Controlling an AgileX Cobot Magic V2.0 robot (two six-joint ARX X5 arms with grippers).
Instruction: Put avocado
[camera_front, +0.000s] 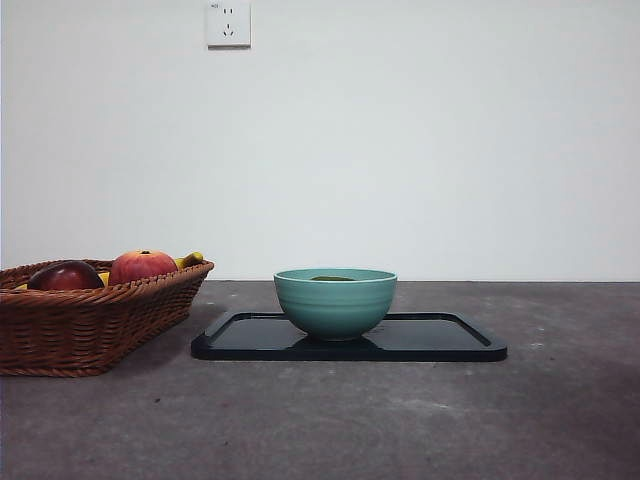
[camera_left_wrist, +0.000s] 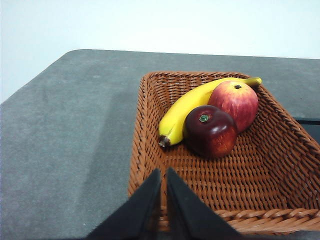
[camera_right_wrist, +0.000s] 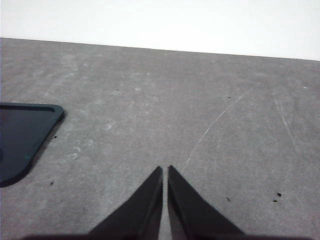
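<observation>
Olive-green skin just shows above the rim of the teal bowl (camera_front: 335, 303) on your black tray (camera_front: 440, 340): the avocado (camera_front: 333, 278) looks delivered. Your left gripper (camera_left_wrist: 163, 176) over the wicker basket (camera_left_wrist: 150, 150) and right gripper (camera_right_wrist: 165, 172) have their jaws together, empty; little seems left

In the front view the teal bowl (camera_front: 335, 300) hides nearly all of the avocado (camera_front: 332, 278); only a dull olive sliver shows above the rim. The wicker basket (camera_front: 90, 325) is cut off by the left edge, and its wall covers the lower parts of the fruit. The right wrist view catches just the right end of the black tray (camera_right_wrist: 22, 137).
</observation>
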